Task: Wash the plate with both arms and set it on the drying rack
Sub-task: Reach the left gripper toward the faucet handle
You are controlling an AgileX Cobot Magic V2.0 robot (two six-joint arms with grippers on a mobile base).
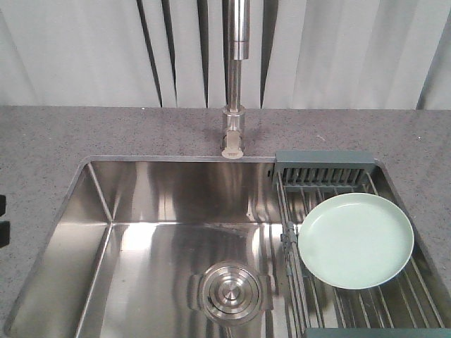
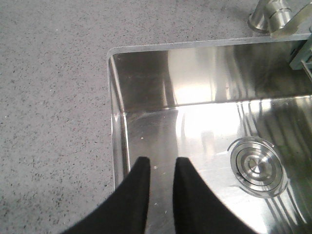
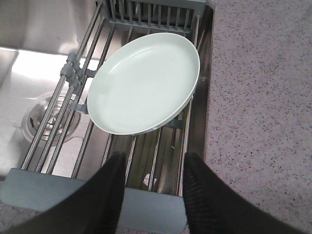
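The pale mint-green plate [image 1: 356, 239] lies flat on the drying rack [image 1: 324, 176] over the right side of the sink; it also shows in the right wrist view [image 3: 144, 83]. The rack's steel rods [image 3: 78, 126] and grey-teal end bar [image 3: 151, 207] show there too. My right gripper [image 3: 155, 158] is open and empty above the rack's near end, just short of the plate's near rim. My left gripper [image 2: 162, 162] is nearly closed and empty above the sink's left front corner. A bit of my left gripper shows at the left edge of the front view.
The steel sink [image 1: 162, 232] has a round drain [image 1: 230, 291] in its floor, which also shows in the left wrist view [image 2: 257, 165]. A tap [image 1: 236, 77] stands behind it. Grey speckled counter [image 1: 42, 141] surrounds the sink. A slotted rack block [image 3: 151, 14] sits beyond the plate.
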